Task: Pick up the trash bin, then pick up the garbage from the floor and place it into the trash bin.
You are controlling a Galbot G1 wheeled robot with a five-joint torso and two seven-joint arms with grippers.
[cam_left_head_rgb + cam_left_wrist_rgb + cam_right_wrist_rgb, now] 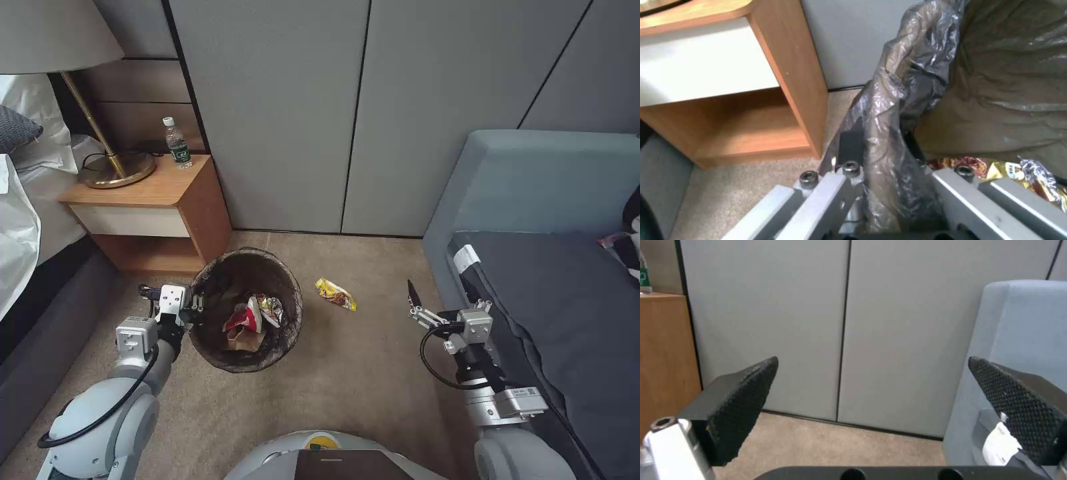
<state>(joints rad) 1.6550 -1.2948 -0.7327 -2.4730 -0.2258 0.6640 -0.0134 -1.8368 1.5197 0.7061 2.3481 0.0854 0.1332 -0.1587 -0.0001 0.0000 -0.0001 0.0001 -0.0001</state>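
Yellow crinkly snack wrapper [335, 294] lies on the carpet right of the round bag-lined trash bin [245, 309], whose rim the left end effector [193, 308] grips; the right end effector [415, 305], spread wide, should move left, then down to it.

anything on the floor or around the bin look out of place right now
One piece does: a yellow snack wrapper lies loose on the carpet between the trash bin and the blue sofa, while other litter already sits inside the bin. The left gripper clamps the bin's bagged rim; the right gripper hangs open, empty.
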